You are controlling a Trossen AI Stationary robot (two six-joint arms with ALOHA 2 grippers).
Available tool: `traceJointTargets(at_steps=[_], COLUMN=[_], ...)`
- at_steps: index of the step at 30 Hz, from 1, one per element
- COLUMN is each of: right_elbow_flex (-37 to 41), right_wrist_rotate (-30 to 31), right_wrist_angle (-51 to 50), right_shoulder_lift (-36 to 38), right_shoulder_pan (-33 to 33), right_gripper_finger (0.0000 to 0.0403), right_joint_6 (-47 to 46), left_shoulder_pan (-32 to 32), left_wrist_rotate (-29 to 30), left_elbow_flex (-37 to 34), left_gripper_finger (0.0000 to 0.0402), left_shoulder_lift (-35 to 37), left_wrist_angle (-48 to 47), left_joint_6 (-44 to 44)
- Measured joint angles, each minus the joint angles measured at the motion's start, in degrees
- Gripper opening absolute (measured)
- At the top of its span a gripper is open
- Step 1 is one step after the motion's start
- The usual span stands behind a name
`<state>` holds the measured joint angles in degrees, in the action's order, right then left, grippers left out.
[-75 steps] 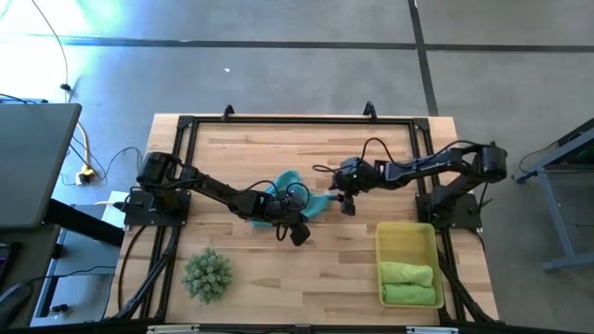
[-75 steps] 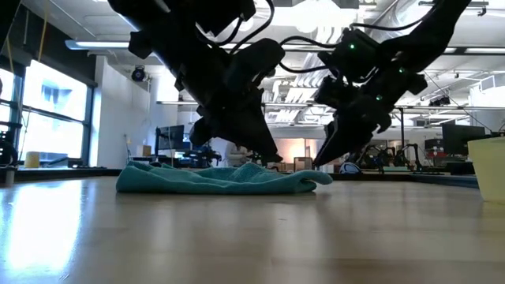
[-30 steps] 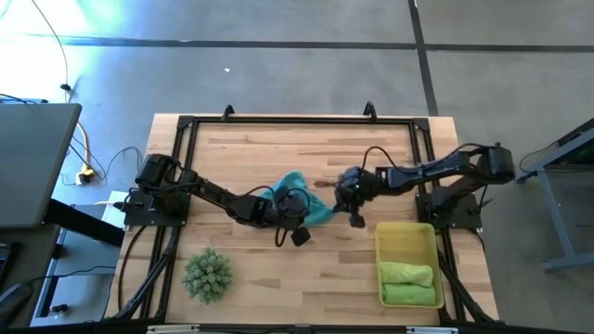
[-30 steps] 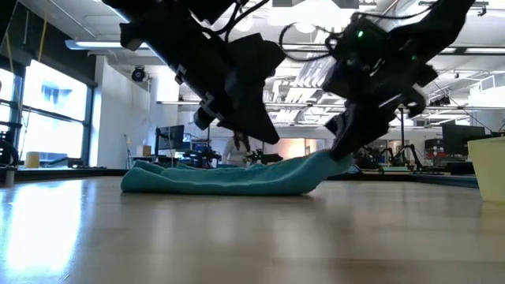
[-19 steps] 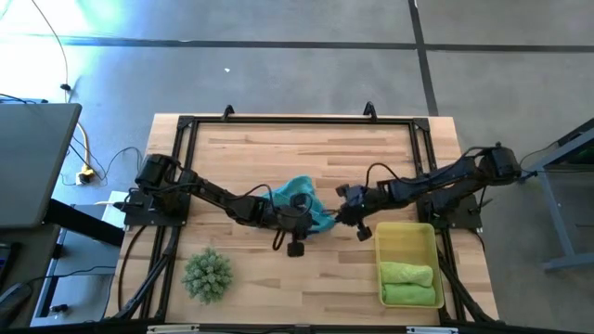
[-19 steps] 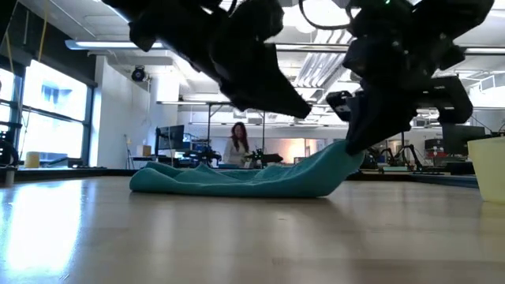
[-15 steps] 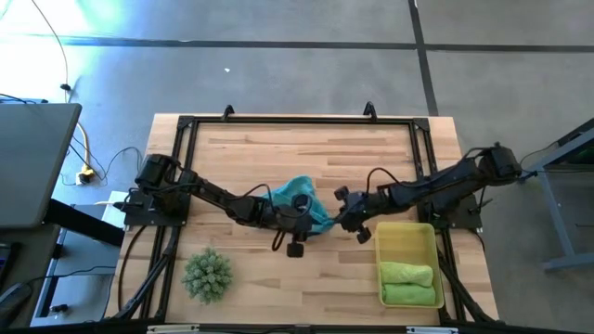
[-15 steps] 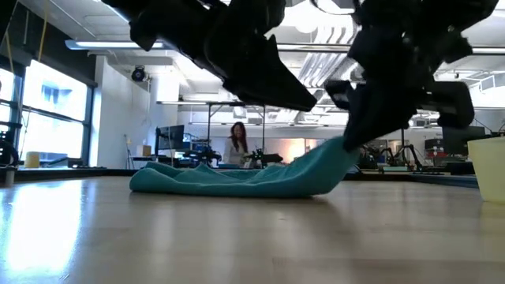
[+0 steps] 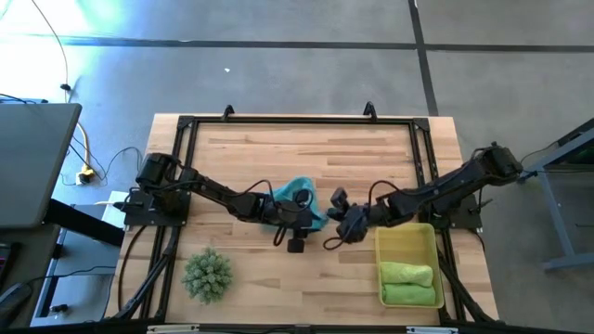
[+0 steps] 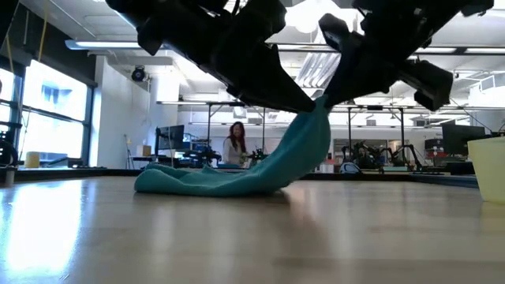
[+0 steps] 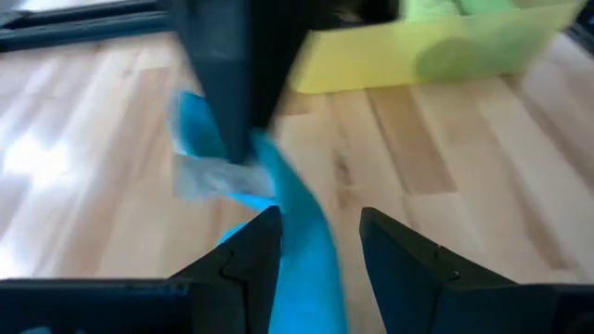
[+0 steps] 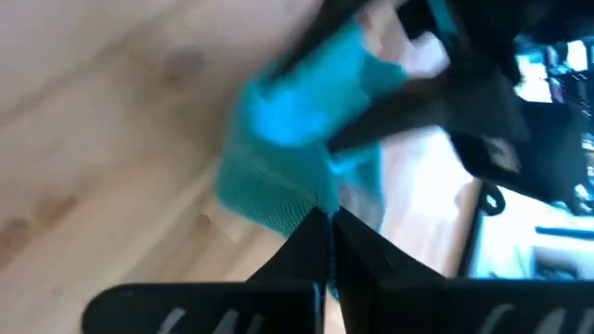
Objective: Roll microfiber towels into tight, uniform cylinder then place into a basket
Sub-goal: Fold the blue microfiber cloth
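Lifting one corner, the right hand (image 10: 319, 104), clenched on the teal towel (image 10: 237, 175), has raised it higher than a moment ago, so flattening precedes rolling. Left hand (image 11: 316, 241) straddles the cloth, fingers apart. Basket (image 9: 406, 243) holds two green rolls (image 9: 406, 283); bench (image 9: 260, 158).

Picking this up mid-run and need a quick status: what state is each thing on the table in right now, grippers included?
teal towel: unrolled, one edge lifted off the table, the rest lying flat
right gripper: shut on the teal towel's lifted edge
left gripper: open, the towel between its fingers
basket: upright at the table's right front
two green towels: rolled, lying in the basket
spiky green ball: resting at left front, untouched
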<state>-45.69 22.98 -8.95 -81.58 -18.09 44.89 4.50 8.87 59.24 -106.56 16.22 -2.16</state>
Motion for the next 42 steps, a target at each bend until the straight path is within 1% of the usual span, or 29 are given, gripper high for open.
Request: traceJointTargets(at_steps=[4, 6, 9, 15, 18, 22, 25, 27, 32, 36, 42], right_elbow_flex=[-1.44, -1.85, -1.99, -1.99, -1.99, -1.99, -1.99, -1.99, -1.99, -1.99, -1.99], right_wrist_rotate=[6.04, 7.62, 8.22, 8.81, 8.81, 8.57, 8.48, 8.46, 8.41, 8.41, 8.56], right_wrist_angle=[-3.79, -4.84, -4.98, -4.62, -4.59, -4.57, -4.57, -4.57, -4.56, -3.92, -2.14], right_shoulder_lift=[0.00, 0.00, 0.00, 0.00, -0.02, -0.02, -0.02, -0.02, -0.02, -0.02, 1.18], right_shoulder_pan=[-0.53, -0.46, -0.46, -0.46, -0.46, -0.46, -0.46, -0.46, -0.46, -0.68, -1.60], right_gripper_finger=[0.0000, 0.0000, 0.0000, 0.0000, 0.0000, 0.0000, 0.0000, 0.0000, 0.0000, 0.0000, 0.0000], right_joint_6=[0.39, 0.24, 0.22, -1.51, -3.32, -5.64, -7.09, -7.74, -8.95, -8.95, -9.15], left_shoulder_pan=[0.66, 1.21, 2.04, 2.98, 3.16, 3.51, 3.82, 4.06, 4.18, 4.11, 3.35], left_wrist_rotate=[-5.14, -7.00, -7.13, -6.72, -3.83, 3.91, 8.79, 11.33, 12.19, 13.23, 15.60], left_elbow_flex=[0.00, 0.00, 0.00, 0.00, 0.00, -0.02, -0.03, -0.04, -0.04, -0.04, -0.04], left_gripper_finger=[0.0140, 0.0138, 0.0135, 0.0134, 0.0133, 0.0133, 0.0133, 0.0133, 0.0127, 0.0106, 0.0077], left_shoulder_lift=[0.00, 0.00, 0.00, 0.00, 0.00, 0.00, 0.00, 0.00, 0.00, 0.00, 0.00], left_wrist_angle=[-1.12, -1.75, -2.35, -5.26, -9.68, -18.46, -23.05, -24.56, -25.15, -25.21, -25.30], left_joint_6=[0.45, 0.44, 1.07, 6.16, 10.54, 17.32, 20.23, 20.68, 18.01, 14.56, 7.06])
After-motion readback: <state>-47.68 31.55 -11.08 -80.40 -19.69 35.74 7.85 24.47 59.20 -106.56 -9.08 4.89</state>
